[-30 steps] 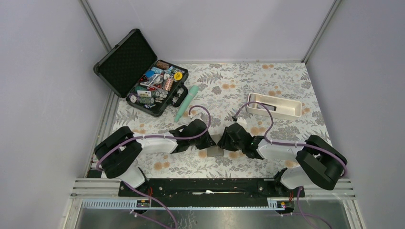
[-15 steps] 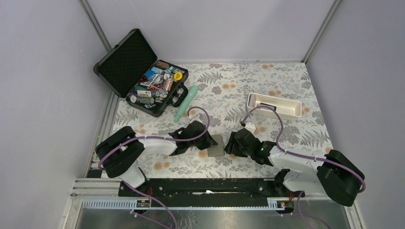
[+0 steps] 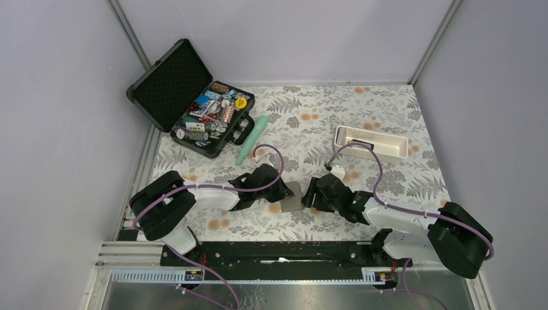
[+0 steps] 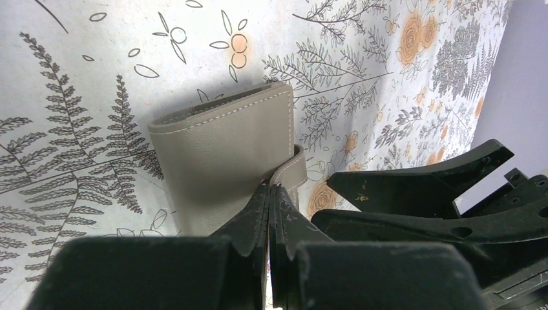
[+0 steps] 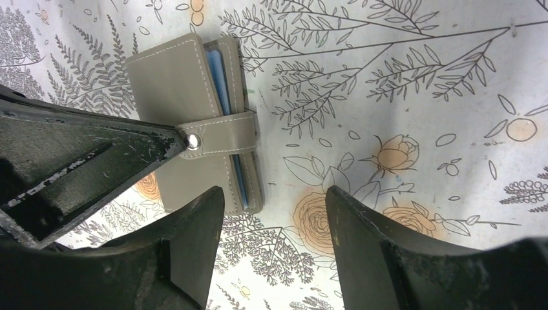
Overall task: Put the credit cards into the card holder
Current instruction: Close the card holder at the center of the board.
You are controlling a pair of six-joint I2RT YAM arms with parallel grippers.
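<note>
My left gripper [image 4: 268, 196] is closed, its tips pressed together against the snap strap [image 5: 226, 134] of the card holder [image 5: 165, 84]. The holder lies folded on the flowered table [image 5: 400, 97] between my arms. My right gripper [image 5: 274, 194] stands open just beside it, holding nothing. The edge of a blue card [image 5: 218, 77] shows inside the fold.

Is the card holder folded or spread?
Folded: the card holder has its strap wrapped over the edge, a blue card inside. Snapped? Cannot tell.
</note>
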